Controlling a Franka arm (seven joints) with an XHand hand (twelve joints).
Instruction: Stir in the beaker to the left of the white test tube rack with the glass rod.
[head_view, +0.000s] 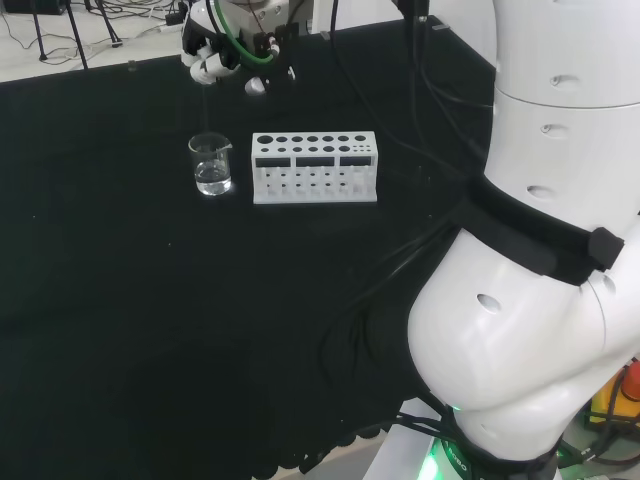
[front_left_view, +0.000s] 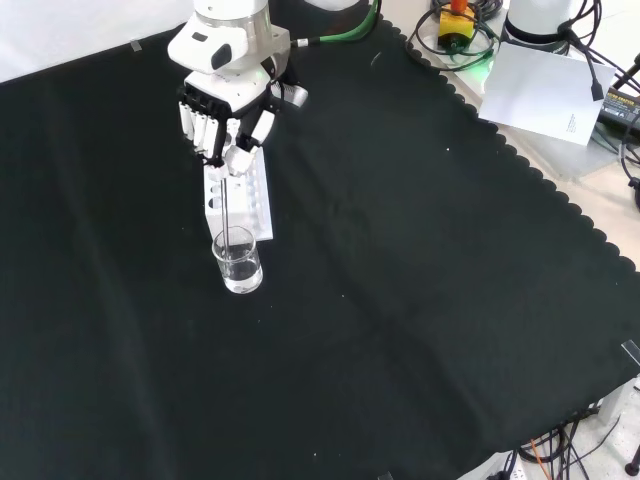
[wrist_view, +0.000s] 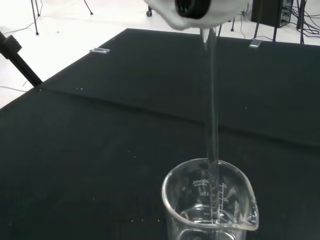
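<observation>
Fingers (front_left_view: 205, 128) of the hand (front_left_view: 228, 100) curl around the rod (front_left_view: 233, 205), upright, its tip inside the beaker (front_left_view: 238, 262), left of centre in the front view.

The only lettering stood on the small clear glass beaker (wrist_view: 210, 205): in the wrist view a white printed graduation scale (wrist_view: 214, 196) of short ticks with figures and a unit mark ran down its wall, just beside the thin clear glass rod (wrist_view: 211, 100). In the head view the white plastic test tube rack (head_view: 314, 168), at 3 o'clock from the beaker, bore dark rectangular strips on its front face, with no writing legible. In the front view a white paper sheet (front_left_view: 540, 90), off the cloth at 2 o'clock from the beaker, carried a tiny dark mark too small to read.
</observation>
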